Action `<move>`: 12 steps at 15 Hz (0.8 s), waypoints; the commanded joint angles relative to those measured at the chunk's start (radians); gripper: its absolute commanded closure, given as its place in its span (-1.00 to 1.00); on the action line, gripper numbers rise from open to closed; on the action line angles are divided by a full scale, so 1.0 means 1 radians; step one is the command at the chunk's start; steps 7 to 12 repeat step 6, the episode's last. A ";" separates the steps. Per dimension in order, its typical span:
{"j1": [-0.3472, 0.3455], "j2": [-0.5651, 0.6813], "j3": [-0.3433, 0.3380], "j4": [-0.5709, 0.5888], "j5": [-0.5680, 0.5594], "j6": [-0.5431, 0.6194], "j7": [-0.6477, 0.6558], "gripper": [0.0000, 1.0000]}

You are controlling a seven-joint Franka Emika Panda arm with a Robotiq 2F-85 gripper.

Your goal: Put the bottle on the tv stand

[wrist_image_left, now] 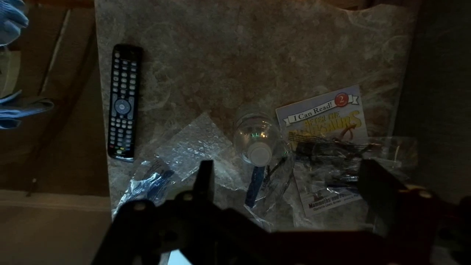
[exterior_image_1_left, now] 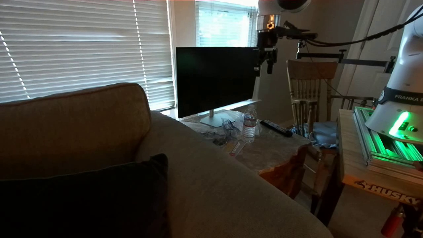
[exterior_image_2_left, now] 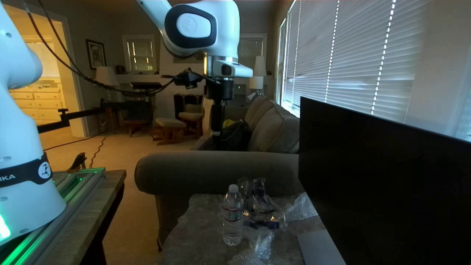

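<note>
- Below the gripper (wrist_image_left: 287,163), well apart from it, the bottle (wrist_image_left: 254,129) stands upright on the tv stand (wrist_image_left: 202,62), a mottled-top table that also carries the TV (exterior_image_1_left: 214,79).
- Gripper: released, fingers (wrist_image_left: 204,180) spread wide in the wrist view. In an exterior view they line up edge-on against a dark item (exterior_image_2_left: 239,134), so the gap can't be read there.
- Bottle sits between the finger lines in the wrist view, seen from above: white cap plain, sides foreshortened. Label print unreadable in both exterior views.
- Below the gripper, right of the bottle in the wrist view: book (wrist_image_left: 320,106), "I Can Read!" legible, mid-cover hidden under clear packaging (wrist_image_left: 331,162). One finger overlaps the packaging's end; contents hard to make out.
- Below and left of the fingers: crumpled clear wrap (wrist_image_left: 195,143); can't tell if it touches the bottle. Farther left: remote (wrist_image_left: 124,103), whole, key legends too small.
- Behind the gripper in an exterior view: TV, upper corner partly blocked by it.
- Lower than the gripper: sofa arm (exterior_image_1_left: 214,185) hides part of the tv stand. In an exterior view the frame crops TV and tv stand.
- Wrist view is dark; gripper body covers its bottom.
</note>
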 commanded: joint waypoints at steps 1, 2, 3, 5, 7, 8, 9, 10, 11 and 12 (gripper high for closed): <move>-0.011 -0.006 0.012 -0.001 0.001 -0.002 0.003 -1.00; -0.011 -0.009 0.012 -0.004 0.001 -0.002 0.004 -1.00; -0.012 -0.009 0.012 -0.006 0.001 -0.002 0.005 -1.00; -0.012 -0.009 0.012 -0.009 0.001 -0.002 0.006 -1.00; -0.012 -0.010 0.012 -0.010 0.001 -0.002 0.006 -1.00; -0.012 -0.010 0.012 -0.010 0.001 -0.002 0.006 -1.00; -0.012 -0.010 0.012 -0.010 0.001 -0.002 0.006 -1.00; -0.012 -0.010 0.012 -0.010 0.001 -0.002 0.006 -1.00; -0.012 -0.010 0.012 -0.010 0.001 -0.002 0.006 -1.00; -0.012 -0.010 0.012 -0.010 0.001 -0.002 0.006 -1.00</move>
